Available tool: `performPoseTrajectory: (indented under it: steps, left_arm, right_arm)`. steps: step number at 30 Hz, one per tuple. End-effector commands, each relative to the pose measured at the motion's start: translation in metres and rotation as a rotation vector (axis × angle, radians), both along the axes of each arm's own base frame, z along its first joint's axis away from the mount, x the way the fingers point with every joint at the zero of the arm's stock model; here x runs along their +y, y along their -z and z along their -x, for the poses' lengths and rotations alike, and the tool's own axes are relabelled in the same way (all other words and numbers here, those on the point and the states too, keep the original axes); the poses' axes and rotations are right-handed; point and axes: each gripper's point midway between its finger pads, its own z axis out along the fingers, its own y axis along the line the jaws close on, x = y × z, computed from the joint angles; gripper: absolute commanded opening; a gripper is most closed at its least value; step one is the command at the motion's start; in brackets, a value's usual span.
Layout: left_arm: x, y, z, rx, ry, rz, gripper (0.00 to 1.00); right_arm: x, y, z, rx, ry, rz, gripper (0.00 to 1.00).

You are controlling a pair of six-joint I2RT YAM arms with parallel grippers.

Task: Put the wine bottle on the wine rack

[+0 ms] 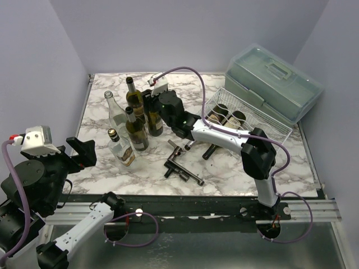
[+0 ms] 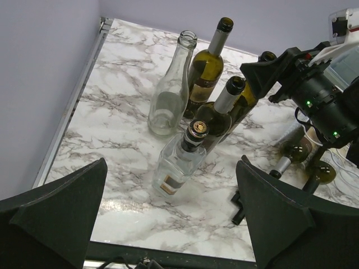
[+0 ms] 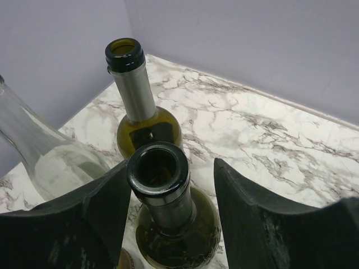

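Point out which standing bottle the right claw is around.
The dark green bottle at the cluster's right edge, neck between the fingers of the right claw. The other two green bottles and both clear ones stand free.

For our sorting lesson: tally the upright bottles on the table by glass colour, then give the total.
green bottles: 3
clear bottles: 2
Total: 5

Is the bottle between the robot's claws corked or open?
Open: the wine bottle within the right gripper shows a dark, hollow mouth with no cork.
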Motion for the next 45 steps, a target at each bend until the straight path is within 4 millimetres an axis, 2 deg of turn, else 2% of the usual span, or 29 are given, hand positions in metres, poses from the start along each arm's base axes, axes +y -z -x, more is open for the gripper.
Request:
performPoseTrajectory:
  steps: [1,4,12,16,18,26,28,30,36,39,42,45]
  left_arm:
    - [0.007,0.004,0.003,0.005,-0.025,-0.002,0.99]
    - [0.007,0.003,0.003,0.003,-0.024,0.000,0.99]
    - [0.006,0.003,0.002,0.003,-0.020,0.010,0.99]
    - [0.004,0.002,0.000,0.004,-0.019,0.014,0.99]
    - [0.003,0.003,-0.001,0.007,-0.016,0.012,0.99]
    - [-0.004,0.006,-0.009,0.020,-0.001,-0.002,0.99]
    - [-0.004,0.007,-0.010,0.021,-0.001,-0.006,0.99]
    - [-0.004,0.011,-0.011,0.026,-0.001,-0.012,0.99]
    - [-0.005,0.014,-0.014,0.028,-0.006,-0.014,0.99]
    - [-0.008,0.015,-0.018,0.035,0.001,-0.020,0.99]
    - [-0.012,0.016,-0.022,0.041,0.008,-0.027,0.99]
    - [-0.019,0.018,-0.028,0.050,0.021,-0.032,0.99]
  right_arm:
    - [0.000,0.019,-0.008,-0.017,0.027,0.022,0.60]
    - [-0.001,0.020,-0.009,-0.026,0.028,0.027,0.57]
    - [-0.002,0.017,-0.012,-0.047,0.040,0.065,0.41]
    - [-0.008,0.005,-0.010,-0.064,0.044,0.051,0.22]
    - [-0.015,-0.006,-0.009,-0.081,0.069,0.024,0.14]
    - [-0.045,-0.090,0.009,-0.236,0.065,-0.008,0.10]
    - [-0.051,-0.113,0.021,-0.283,0.023,-0.003,0.03]
    - [-0.055,-0.126,0.035,-0.317,-0.041,0.024,0.01]
    - [-0.068,-0.147,0.094,-0.372,-0.298,0.106,0.01]
    - [-0.071,-0.137,0.146,-0.377,-0.563,0.213,0.01]
    - [-0.084,-0.114,0.201,-0.329,-0.824,0.284,0.00]
    - [-0.105,-0.108,0.232,-0.272,-0.910,0.280,0.00]
